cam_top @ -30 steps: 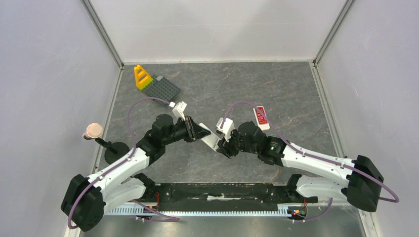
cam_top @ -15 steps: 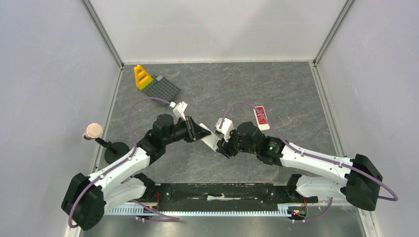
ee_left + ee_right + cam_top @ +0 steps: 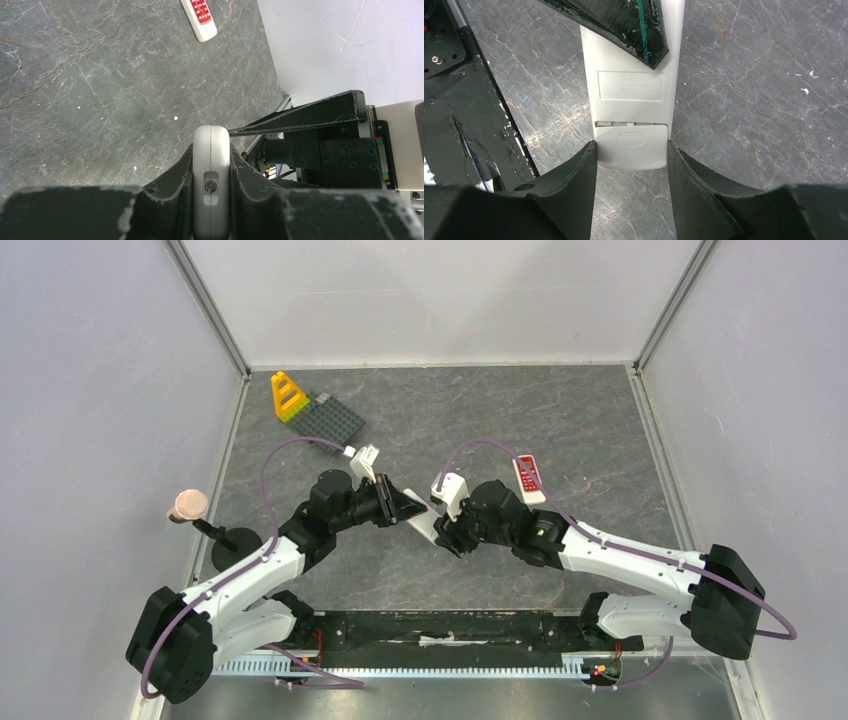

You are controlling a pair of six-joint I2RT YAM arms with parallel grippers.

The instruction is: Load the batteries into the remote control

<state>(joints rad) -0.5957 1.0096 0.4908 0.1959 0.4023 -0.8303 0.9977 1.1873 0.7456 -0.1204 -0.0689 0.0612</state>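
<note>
left jaws: grip remote (image 3: 631,100); right jaws: grip its other end

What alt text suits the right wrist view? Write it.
White remote, back showing with its battery cover on, clamped at its near end by the right gripper; the left gripper's dark finger overlaps its far end. Grey marbled table below.
</note>
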